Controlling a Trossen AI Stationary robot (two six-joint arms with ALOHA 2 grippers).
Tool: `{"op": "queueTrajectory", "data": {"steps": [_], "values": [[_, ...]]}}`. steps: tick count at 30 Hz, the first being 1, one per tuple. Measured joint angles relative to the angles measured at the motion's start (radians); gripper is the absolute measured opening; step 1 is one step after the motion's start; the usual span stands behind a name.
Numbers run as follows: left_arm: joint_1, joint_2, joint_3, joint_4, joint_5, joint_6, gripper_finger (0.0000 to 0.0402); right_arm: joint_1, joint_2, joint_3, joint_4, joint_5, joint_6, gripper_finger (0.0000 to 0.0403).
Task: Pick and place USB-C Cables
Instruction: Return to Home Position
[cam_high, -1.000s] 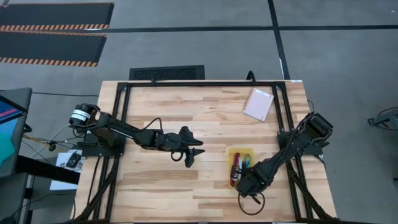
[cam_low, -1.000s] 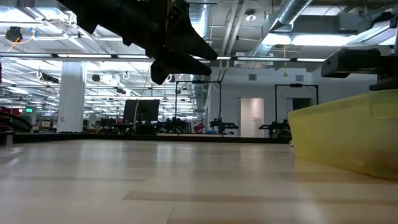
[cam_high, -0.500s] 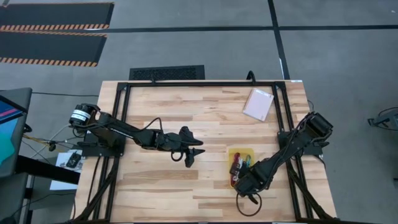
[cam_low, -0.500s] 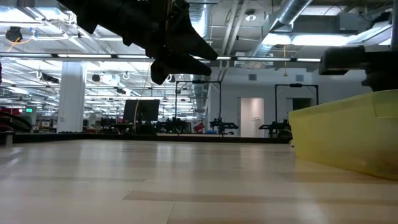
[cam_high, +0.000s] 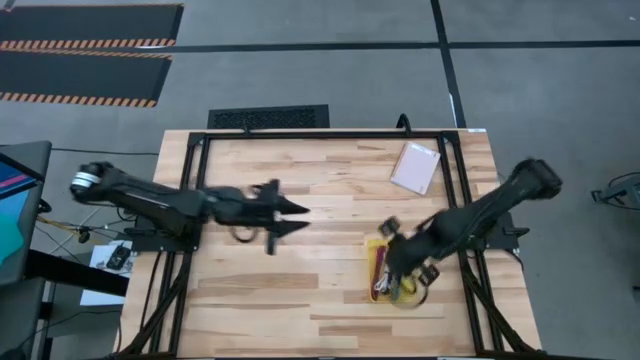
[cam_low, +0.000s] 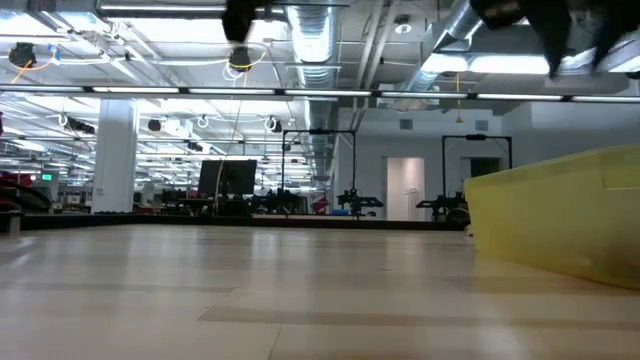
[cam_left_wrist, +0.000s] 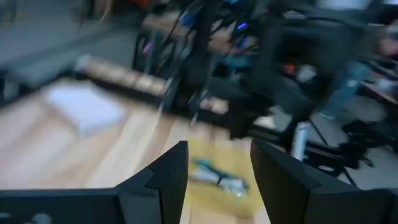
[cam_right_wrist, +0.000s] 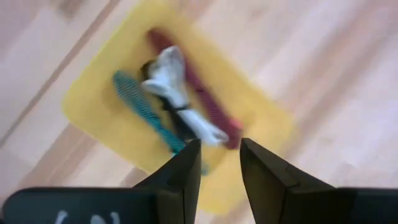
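A: Over the tray (cam_right_wrist: 93, 93), right gripper (cam_right_wrist: 217, 168) hangs with fingers spread and nothing between them.
B: Cables?
A: All four are in the tray, right under it. Red cable (cam_right_wrist: 199, 87), teal cable (cam_right_wrist: 143, 106), white cable (cam_right_wrist: 171, 74) and black cable (cam_right_wrist: 178, 119) lie in a loose heap, touching.
B: Where's the tray?
A: Near right of the table (cam_high: 250, 290).
B: Left gripper?
A: Left gripper (cam_high: 297, 217) is over the table's left-middle, well apart from the tray. It's spread too, and empty. Its wrist view looks across at the tray.
B: Anything left out on the wood?
A: No cable that I can see. Only the packet (cam_high: 415, 167) at far right, and that's not a task item.
B: Step?
A: My read is that placing is finished and going home is the step in hand. Low view shows both arms up high, off the wood.
B: Next move?
A: Probably each arm folds back toward its own base. The right one should clear the tray wall so nothing gets dragged out. No grasp needed, so the fingers can be left as they are.
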Motion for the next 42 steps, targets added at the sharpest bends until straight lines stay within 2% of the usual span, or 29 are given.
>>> {"op": "queueTrajectory", "data": {"steps": [5,8,11,16,25,28,31,37,40,42], "values": [[-0.022,-0.262,0.001,-0.187,0.008,0.192,0.0162,-0.089,-0.249,0.000,0.021,0.044,0.055,0.0128],[-0.024,-0.401,0.001,-0.346,-0.061,0.183,0.0162,-0.136,-0.394,-0.013,0.063,0.050,0.098,0.0127],[-0.024,-0.519,-0.037,-0.399,-0.134,0.178,0.0162,-0.162,-0.538,-0.067,0.116,0.075,0.119,0.0127],[-0.024,-0.694,-0.184,-0.324,-0.084,0.185,0.0162,-0.185,-0.757,-0.222,0.231,0.132,0.133,0.0127],[-0.024,-0.926,-0.564,0.053,-0.048,0.179,0.0162,-0.201,-1.073,-0.507,0.543,0.168,0.148,0.0127],[-0.024,-0.979,-0.650,0.121,-0.044,0.162,0.0162,-0.201,-1.171,-0.590,0.622,0.168,0.148,0.0127],[-0.024,-1.037,-0.694,0.129,-0.023,0.142,0.0162,-0.200,-1.274,-0.659,0.665,0.182,0.148,0.0127],[-0.024,-1.162,-0.698,0.043,-0.019,0.120,0.0162,-0.201,-1.476,-0.745,0.707,0.271,0.160,0.0127],[-0.023,-1.220,-0.698,-0.056,-0.028,0.117,0.0162,-0.200,-1.472,-0.768,0.687,0.269,0.171,0.0127],[-0.023,-1.244,-0.698,-0.095,-0.044,0.114,0.0162,-0.199,-1.458,-0.783,0.742,0.268,0.169,0.0127]]}}
